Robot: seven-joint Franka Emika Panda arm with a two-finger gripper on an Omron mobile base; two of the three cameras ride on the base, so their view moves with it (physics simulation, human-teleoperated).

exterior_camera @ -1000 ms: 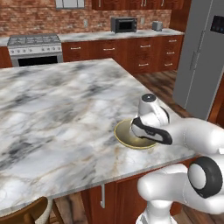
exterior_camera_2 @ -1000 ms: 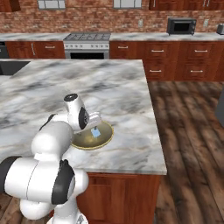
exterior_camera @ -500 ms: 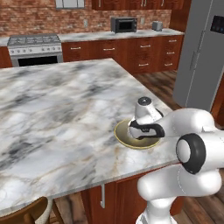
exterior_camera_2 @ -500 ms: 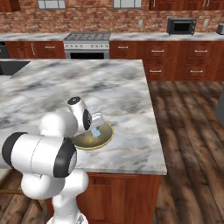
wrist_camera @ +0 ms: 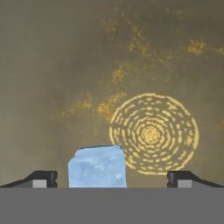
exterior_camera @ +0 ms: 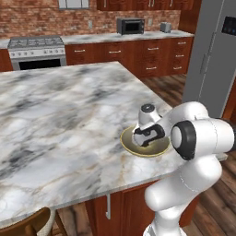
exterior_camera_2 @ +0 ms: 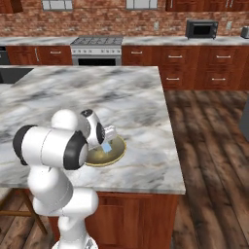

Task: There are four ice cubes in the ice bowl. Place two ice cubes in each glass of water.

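Ice cube sits between my fingers, left of centre.
My claw (wrist_camera: pixel 111 181) is spread wide, empty, low inside the bowl (wrist_camera: pixel 87 65) near the worktop's front edge; ice cube (wrist_camera: pixel 98 167) nearer my left finger.

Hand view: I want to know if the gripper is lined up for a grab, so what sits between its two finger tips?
One ice cube stands between the open gripper tips, on the ice bowl floor.

Even, soft light (hand view dim).
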